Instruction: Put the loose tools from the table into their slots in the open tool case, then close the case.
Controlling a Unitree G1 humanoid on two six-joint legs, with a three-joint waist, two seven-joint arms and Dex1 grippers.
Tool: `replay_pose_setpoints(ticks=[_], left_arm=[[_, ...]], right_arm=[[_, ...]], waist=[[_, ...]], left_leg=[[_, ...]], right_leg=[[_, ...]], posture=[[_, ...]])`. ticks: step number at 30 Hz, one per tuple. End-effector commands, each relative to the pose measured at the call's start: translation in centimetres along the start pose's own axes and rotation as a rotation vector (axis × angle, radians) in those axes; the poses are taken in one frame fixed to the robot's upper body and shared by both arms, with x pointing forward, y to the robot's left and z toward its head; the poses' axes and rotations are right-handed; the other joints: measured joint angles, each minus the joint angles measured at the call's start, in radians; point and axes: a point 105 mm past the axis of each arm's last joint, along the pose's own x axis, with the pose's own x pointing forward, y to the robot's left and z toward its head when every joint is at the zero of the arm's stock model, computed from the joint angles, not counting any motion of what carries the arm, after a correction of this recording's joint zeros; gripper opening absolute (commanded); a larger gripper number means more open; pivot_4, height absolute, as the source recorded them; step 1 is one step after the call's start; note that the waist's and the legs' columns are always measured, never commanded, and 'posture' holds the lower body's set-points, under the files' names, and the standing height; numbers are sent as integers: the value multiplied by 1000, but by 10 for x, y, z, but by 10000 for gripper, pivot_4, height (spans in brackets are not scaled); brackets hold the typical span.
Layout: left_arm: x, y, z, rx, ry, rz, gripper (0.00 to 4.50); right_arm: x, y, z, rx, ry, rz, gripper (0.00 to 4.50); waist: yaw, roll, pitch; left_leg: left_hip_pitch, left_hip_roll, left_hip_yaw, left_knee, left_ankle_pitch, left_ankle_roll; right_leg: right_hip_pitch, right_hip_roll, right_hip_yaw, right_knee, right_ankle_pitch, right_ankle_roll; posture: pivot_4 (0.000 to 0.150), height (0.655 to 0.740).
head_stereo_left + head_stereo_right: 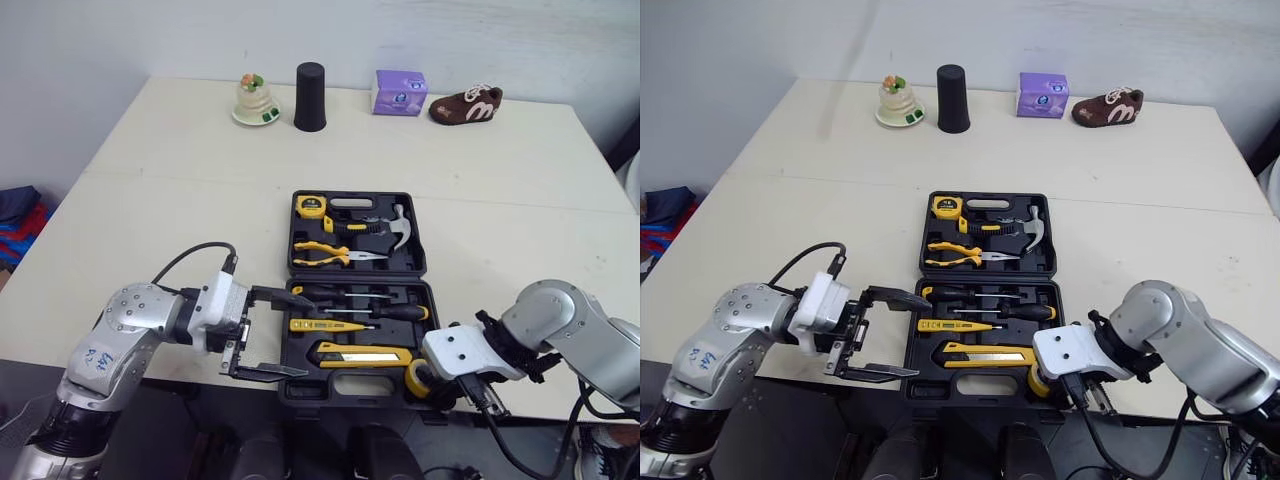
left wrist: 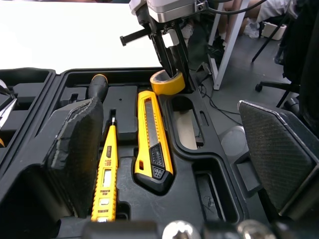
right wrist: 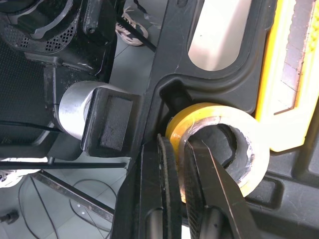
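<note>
Open tool case [image 1: 421,248] on the counter [image 1: 200,200]: last item at its slot.
Tape roll [image 3: 214,112] at the case's near right corner, seemingly part-seated, with the right gripper [image 3: 178,149] jaws clamped on its wall. Utility knife [image 1: 365,353], pliers [image 1: 325,252] and hammer [image 1: 385,228] slotted. Left gripper [image 1: 300,335] jaws wide apart at near left. Remaining: release, close case.

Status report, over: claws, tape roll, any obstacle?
Left claw open, beside case. Right claw shut on tape roll at its near right corner. Lid open. No obstacle seen.
</note>
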Motion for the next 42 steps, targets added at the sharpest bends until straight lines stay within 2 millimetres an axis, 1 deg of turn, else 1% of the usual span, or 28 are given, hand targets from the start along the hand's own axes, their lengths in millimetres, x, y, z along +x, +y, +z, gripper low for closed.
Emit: replay_pose_setpoints(ticks=[1, 2, 3, 4, 8, 11, 14, 15, 17, 19, 21, 23, 24, 26, 27, 28, 29, 33, 36, 37, 38, 39, 40, 42], left_arm=[[2, -2, 6, 37, -10, -2, 45000], [2, -1, 6, 37, -10, 1, 45000], [2, -1, 6, 36, -11, 2, 45000], [2, -1, 7, 41, -19, 4, 45000], [1, 4, 9, 53, -31, 33, 45000], [-4, 11, 8, 84, -6, 55, 45000], [-6, 14, 7, 101, 3, 74, 45000], [-7, 15, 6, 101, 3, 75, 45000], [-8, 15, 6, 99, 5, 85, 45000], [-9, 14, 5, 94, 9, 89, 45000], [-9, 13, 4, 86, 9, 88, 45000], [-8, 11, 4, 79, 12, 73, 45000], [-7, 10, 4, 81, 16, 63, 45000], [-7, 10, 6, 79, 20, 55, 45000], [-9, 11, 7, 75, 24, 55, 45000], [-10, 11, 7, 70, 28, 56, 45000], [-12, 12, 6, 66, 34, 58, 45000], [-16, 14, 4, 71, 59, 59, 45000], [-18, 16, 5, 76, 69, 61, 45000], [-19, 17, 4, 78, 74, 63, 45000], [-19, 17, 4, 82, 79, 67, 45000], [-20, 18, 4, 86, 84, 76, 45000], [-21, 20, 4, 89, 86, 90, 45000], [-23, 23, 3, 90, 91, 116, 45000]], right_arm=[[6, 8, 0, 16, -5, 68, 295], [5, 9, 5, 27, -31, 77, 295], [4, 9, 8, 10, -47, 89, 9261], [3, 9, 10, 0, -57, 88, 12223], [-3, 15, 9, -30, -79, 129, 30490], [-20, 19, 17, -27, -161, 153, 30490], [-36, 19, 26, 16, -290, 137, 30490], [-39, 18, 28, 28, -321, 128, 30490], [-44, 11, 31, 94, -446, 54, 30490], [-47, 12, 31, 167, -552, 27, 30490], [-45, 16, 31, 165, -596, 22, 30490], [-35, 10, 30, 173, -691, -51, 25395], [-28, 10, 26, 154, -692, -76, 22422], [-19, 12, 23, 128, -688, -104, 12326], [-15, 11, 23, 118, -694, -117, 8011], [-12, 10, 22, 122, -698, -127, 3913], [-7, 9, 20, 123, -694, -137, 1036], [15, 4, -3, 174, -645, -164, 1036], [27, -1, -18, 212, -605, -182, 1036], [32, -1, -26, 216, -567, -186, 1036], [39, 3, -39, 215, -500, -167, 1036], [42, 7, -46, 203, -460, -157, 1036], [43, 6, -47, 216, -471, -171, 1036], [36, 0, -37, 256, -560, -211, 1036]], waist=[[0, 0, 0], [0, 0, 0], [-1, 0, 0], [0, 0, 0], [0, 0, 0], [-1, 1, 1], [-2, 1, 1], [-2, 1, 1], [0, 1, 1], [1, 1, 1], [3, 1, 1], [3, 0, 0], [3, 0, 0], [3, 0, 0], [3, 0, 0], [2, 0, 0], [1, 0, 0], [1, 0, 0], [2, 0, 0], [2, 0, 0], [0, 0, 0], [-2, -1, 0], [-1, -1, 0], [1, -2, -1]], left_leg=[[0, 0, 0, 0, 0, 0], [0, 0, 0, 0, 0, 0], [0, 0, 0, 0, 0, 0], [0, 0, -1, 0, 0, 1], [-1, 0, -2, -2, 0, 0], [-3, -1, -3, 0, 0, 1], [-5, -1, -4, 2, 0, 2], [-5, -1, -4, 2, 0, 2], [-5, -1, -5, 2, 0, 2], [-6, -1, -7, 2, 0, 2], [-7, -1, -7, 3, 0, 2], [-8, -1, -8, 4, 0, 2], [-8, -1, -9, 4, 0, 2], [-8, -1, -9, 5, 0, 2], [-8, -2, -9, 5, 0, 2], [-8, -2, -9, 5, 0, 2], [-8, -2, -9, 6, 0, 2], [-8, -1, -9, 6, 0, 2], [-8, -2, -9, 5, 1, 2], [-8, -2, -9, 6, 1, 2], [-8, -1, -9, 6, 1, 2], [-7, -1, -9, 7, 1, 2], [-6, -1, -9, 7, 1, 2], [3, -1, -9, 4, -1, 2]], right_leg=[[0, 0, 0, 0, 0, 0], [1, 0, 0, -1, 0, 0], [1, 0, -1, -2, 0, 0], [1, 0, -1, -2, 0, 0], [1, 0, -3, -4, 0, 0], [1, 0, -4, -4, 0, 0], [0, 0, -5, -4, 0, 1], [1, 0, -5, -3, 0, 1], [1, 0, -6, -3, 0, 1], [1, 0, -7, -4, 1, 1], [1, 0, -9, -4, 1, 1], [0, 0, -9, -4, 1, 1], [1, 0, -10, -4, 1, 1], [2, 0, -11, -4, 1, 1], [2, 0, -11, -3, 1, 1], [2, 0, -11, -3, 1, 1], [2, 0, -11, -3, 1, 2], [2, 0, -11, -3, 1, 2], [1, 0, -11, -2, 1, 2], [2, 0, -11, -2, 1, 2], [2, 0, -11, -2, 1, 2], [3, 0, -11, -2, 1, 2], [4, 0, -11, -2, 1, 2], [14, 0, -11, -5, 1, 1]], posture=[[1500, 7341], [1500, 7341], [1500, 7341], [1500, 7341], [1500, 7341], [1500, 7341], [1500, 7341], [1500, 7341], [1500, 7341], [1500, 7341], [1500, 7341], [1500, 7341], [1500, 7341], [1500, 7341], [1500, 7341], [1500, 7341], [1500, 7341], [1500, 7341], [1500, 7341], [1500, 7341], [1500, 7341], [1500, 7341], [1500, 7341], [1500, 7341]])
